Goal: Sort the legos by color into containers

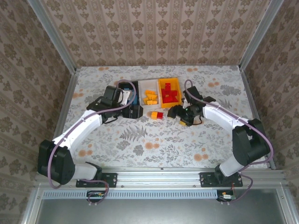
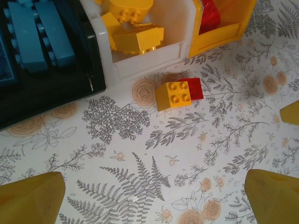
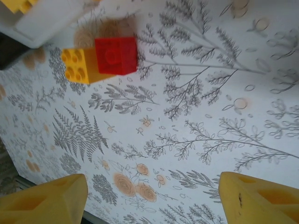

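text: none i can read | brands: legos (image 2: pixel 174 95) too blurry to tell tbh | numbers/signs: nada

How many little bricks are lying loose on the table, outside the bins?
2: an orange brick and a red brick, touching side by side just in front of the white bin. Others may be hidden.

Take the white bin (image 2: pixel 145 63) as your reference: smooth, glossy moulded plastic, like the black bin (image 2: pixel 46 100) on one side of it and the orange-yellow bin (image 2: pixel 219 37) on the other. Just before its wall, a yellow brick (image 2: pixel 174 94) and a red brick (image 2: pixel 195 88) show hard, shiny plastic, the yellow one with a studded top. The blue bricks (image 2: pixel 42 32) beside it look duller. The tabletop (image 2: pixel 140 154) beneath carries a matt printed floral sheet. The left hand (image 2: pixel 152 198) and right hand (image 3: pixel 152 200) have matt yellow, faintly grainy fingers (image 2: pixel 30 198).
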